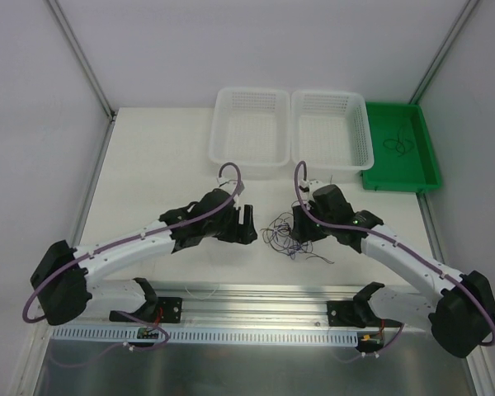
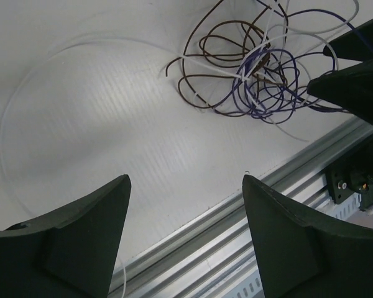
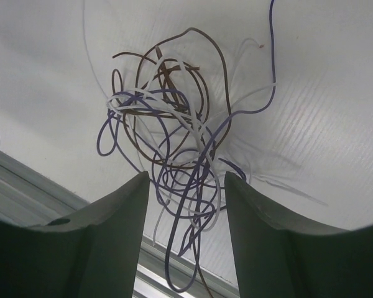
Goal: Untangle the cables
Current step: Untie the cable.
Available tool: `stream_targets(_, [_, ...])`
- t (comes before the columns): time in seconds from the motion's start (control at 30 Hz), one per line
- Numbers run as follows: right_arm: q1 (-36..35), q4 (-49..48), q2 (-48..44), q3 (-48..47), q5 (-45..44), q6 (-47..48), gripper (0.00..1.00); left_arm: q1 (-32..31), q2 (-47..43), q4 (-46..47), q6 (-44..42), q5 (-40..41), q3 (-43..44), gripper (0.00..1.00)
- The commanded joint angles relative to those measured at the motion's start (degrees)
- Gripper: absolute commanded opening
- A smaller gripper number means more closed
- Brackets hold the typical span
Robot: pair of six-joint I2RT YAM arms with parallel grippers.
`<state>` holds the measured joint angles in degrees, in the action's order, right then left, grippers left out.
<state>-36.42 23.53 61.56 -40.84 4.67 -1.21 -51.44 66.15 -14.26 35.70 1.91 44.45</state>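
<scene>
Purple, brown and white cables (image 3: pixel 174 155) knotted in loose loops.

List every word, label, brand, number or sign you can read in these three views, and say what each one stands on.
None: no writing can be read in any view.
The white baskets, green tray, cables, table and metal rail show no print.
The small parts near the rail are too small to tell.

Left basket (image 1: pixel 248 166), right basket (image 1: pixel 331 163): white mesh, side by side, far edge. Green tray (image 1: pixel 400 182) beside right one. Aluminium rail (image 1: pixel 256 299) nearside.
</scene>
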Motion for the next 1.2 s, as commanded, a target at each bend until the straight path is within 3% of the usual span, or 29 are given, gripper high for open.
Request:
stream_targets(0.0, [-0.3, -6.2, 2.1, 1.1, -1.5, 0.7, 0.54, -0.6, 8.2, 10.9, 2.0, -4.3, 3.5, 0.71])
stream_targets(0.17, [-0.2, -10.8, 4.1, 3.1, -0.1, -0.3, 0.50, -1.8, 17.4, 20.6, 4.0, -6.9, 6.6, 0.67])
stream_targets(0.47, [-0.2, -17.0, 7.3, 5.9, 4.6, -2.4, 0.44, -3.5, 29.6, 29.3, 3.9, -9.8, 9.4, 0.58])
stream_targets(0.6, [-0.2, -17.9, 7.4, 6.9, 4.9, -2.8, 0.35, -3.5, 33.4, 30.1, 4.0, -7.9, 8.7, 0.37])
stream_targets(0.63, [-0.2, -17.7, 7.3, 7.0, 4.7, -2.7, 0.33, -3.5, 33.5, 30.4, 4.1, -7.2, 8.3, 0.27])
stream_targets(0.67, [-0.2, -17.2, 7.0, 7.1, 4.2, -2.7, 0.26, -3.5, 33.3, 30.7, 4.1, -6.1, 7.7, 0.06])
stream_targets(0.7, [-0.2, -16.8, 6.7, 7.2, 3.1, -2.6, 0.22, -3.5, 32.5, 31.0, 3.9, -5.4, 7.1, 0.00])
stream_targets(0.83, [0.6, -13.3, 2.9, 7.2, -2.3, -3.3, 0.02, -3.5, 27.6, 28.9, 1.5, -2.3, 3.7, 0.00])
stream_targets(1.0, [6.9, -7.1, -6.0, 7.9, -7.6, -5.4, 0.01, -3.2, 15.8, 24.6, -1.9, 3.7, -1.5, 0.00])
stream_targets(1.17, [10.8, -0.6, -14.0, 6.6, -10.6, -6.0, 0.01, -2.2, 5.1, 22.2, -6.3, 0.5, -5.9, 0.00])
